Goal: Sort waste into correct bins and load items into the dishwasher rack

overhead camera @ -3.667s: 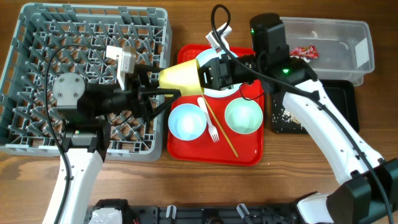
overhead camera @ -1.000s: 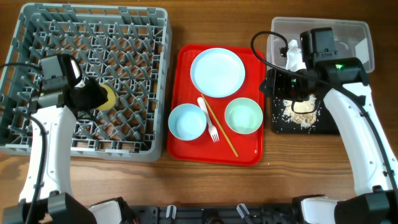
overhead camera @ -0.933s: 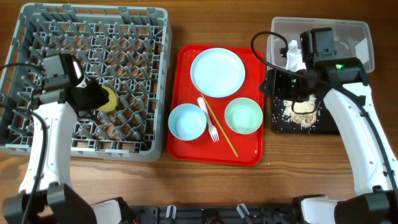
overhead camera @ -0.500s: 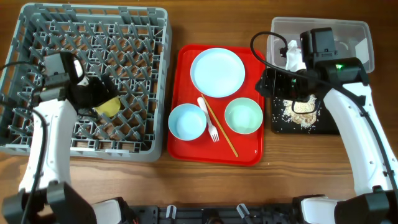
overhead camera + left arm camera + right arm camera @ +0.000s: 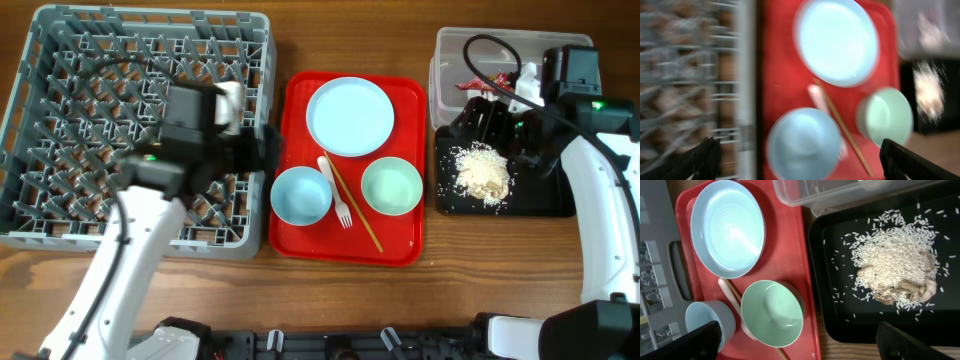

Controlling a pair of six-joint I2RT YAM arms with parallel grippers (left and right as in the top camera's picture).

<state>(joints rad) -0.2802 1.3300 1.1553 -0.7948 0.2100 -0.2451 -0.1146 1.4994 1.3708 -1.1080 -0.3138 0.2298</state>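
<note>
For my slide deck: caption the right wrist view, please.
Food scraps heaped in the black tray, beside a red tray holding plate, green bowl and blue bowl.

Left wrist view is pretty much all motion smear, the rack [image 5: 690, 60] just grey streaks. Overhead, the right arm [image 5: 600, 185] covers a chunk of the clear tub [image 5: 452, 50], wrapper [image 5: 473, 87] barely peeking out.

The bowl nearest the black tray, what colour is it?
Pale green. The bowl shows best in the right wrist view.
</note>
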